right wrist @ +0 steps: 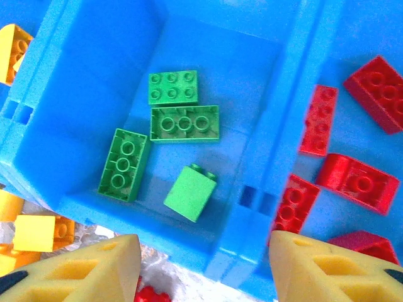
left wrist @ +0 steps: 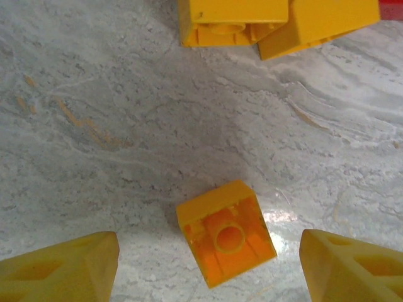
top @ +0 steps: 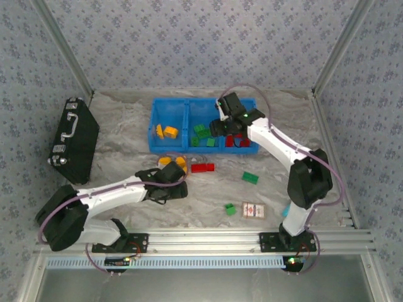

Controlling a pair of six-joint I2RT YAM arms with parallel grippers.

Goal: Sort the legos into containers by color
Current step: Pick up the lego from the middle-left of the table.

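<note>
Left tool (left wrist: 208, 274): released, fingers spread either side of a yellow brick (left wrist: 225, 240) that lies hollow side up on the counter (left wrist: 126, 126); it looks lined up to pinch the brick.
Right tool (right wrist: 208, 270): released, nothing between its fingers, hanging over the middle compartment (right wrist: 208, 75) of the blue bin (top: 153, 129).
Middle compartment: four green bricks (right wrist: 184, 123); red bricks (right wrist: 356, 179) lie in the right compartment, one colour each.
Unsorted: a red brick (top: 202, 167), two green bricks and some yellow bricks on the counter.
</note>
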